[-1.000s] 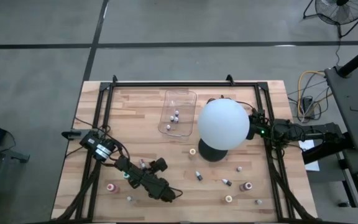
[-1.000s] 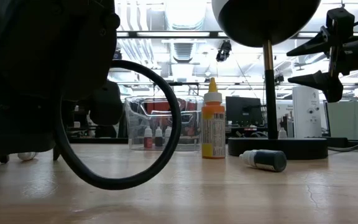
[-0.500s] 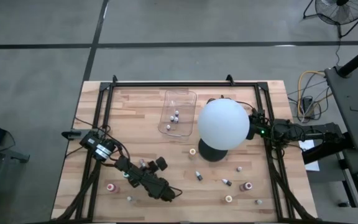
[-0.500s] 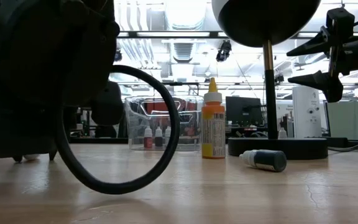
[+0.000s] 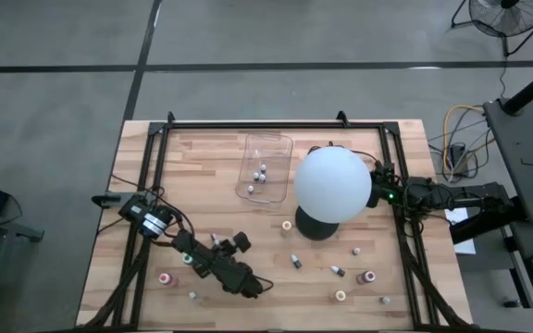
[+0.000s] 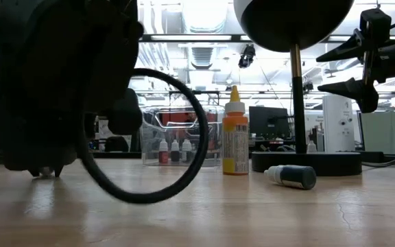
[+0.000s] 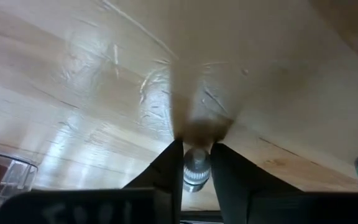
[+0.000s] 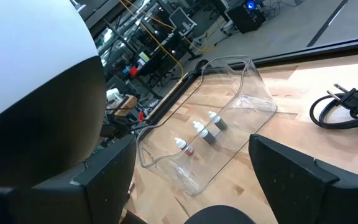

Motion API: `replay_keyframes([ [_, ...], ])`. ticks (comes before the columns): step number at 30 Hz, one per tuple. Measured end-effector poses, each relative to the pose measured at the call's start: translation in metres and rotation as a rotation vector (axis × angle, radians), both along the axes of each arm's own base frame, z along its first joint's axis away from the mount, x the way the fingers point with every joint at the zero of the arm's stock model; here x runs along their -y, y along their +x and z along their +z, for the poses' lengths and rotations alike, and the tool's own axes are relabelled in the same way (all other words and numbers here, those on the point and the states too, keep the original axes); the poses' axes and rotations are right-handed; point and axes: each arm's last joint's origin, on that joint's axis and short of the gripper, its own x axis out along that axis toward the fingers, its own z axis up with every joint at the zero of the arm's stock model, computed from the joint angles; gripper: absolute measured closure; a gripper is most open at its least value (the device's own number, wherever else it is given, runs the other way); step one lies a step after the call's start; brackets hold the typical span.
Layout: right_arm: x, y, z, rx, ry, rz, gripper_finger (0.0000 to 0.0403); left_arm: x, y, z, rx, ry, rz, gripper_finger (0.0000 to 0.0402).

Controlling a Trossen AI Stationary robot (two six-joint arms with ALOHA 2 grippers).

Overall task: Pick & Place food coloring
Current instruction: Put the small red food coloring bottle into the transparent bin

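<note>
Left gripper (image 7: 196, 163), low at the table's near-left, is clamped on a small food coloring vial (image 7: 196, 172); lift it straight before swinging toward the clear tray (image 5: 265, 166). Loose bottles lie nearby, one pink (image 5: 165, 277). Farther on, the white globe (image 5: 332, 185) crowds the tray, with the right gripper (image 8: 191, 186) parked spread behind it

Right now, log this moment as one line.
left gripper: shut on small bottle at table | right gripper: open, waiting by globe | tray: four bottles
</note>
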Motion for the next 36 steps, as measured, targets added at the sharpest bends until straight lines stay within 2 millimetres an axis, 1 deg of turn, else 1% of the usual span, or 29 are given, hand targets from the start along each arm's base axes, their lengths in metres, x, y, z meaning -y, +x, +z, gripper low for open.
replay_keyframes([
  [4, 0.000, 0.000, 0.000, 0.000, 0.000, 0.000, 0.0101, -0.001, 0.005, 0.011, 0.060, -0.034, 0.033, 0.0359],
  [9, 0.000, 0.000, 0.000, 0.001, 0.000, 0.000, 0.0101, -0.005, 0.005, 0.018, 0.065, -0.036, 0.059, 0.0361],
  [14, 0.000, 0.000, 0.000, 0.000, 0.000, 0.000, 0.0101, -0.006, 0.004, 0.025, 0.054, -0.016, 0.074, 0.0362],
  [18, 0.000, 0.000, 0.000, 0.000, 0.000, 0.000, 0.0101, -0.007, 0.007, 0.038, 0.099, -0.021, 0.121, 0.0362],
  [23, 0.000, 0.000, 0.000, 0.001, 0.000, 0.000, 0.0101, -0.012, 0.009, 0.062, 0.161, -0.082, 0.205, 0.0362],
  [27, 0.000, 0.000, 0.000, 0.000, 0.000, 0.001, 0.0101, -0.021, 0.007, 0.086, 0.225, -0.128, 0.294, 0.0362],
  [36, 0.000, 0.000, 0.000, 0.000, 0.000, 0.000, 0.0101, -0.045, -0.009, 0.146, 0.390, -0.261, 0.524, 0.0362],
])
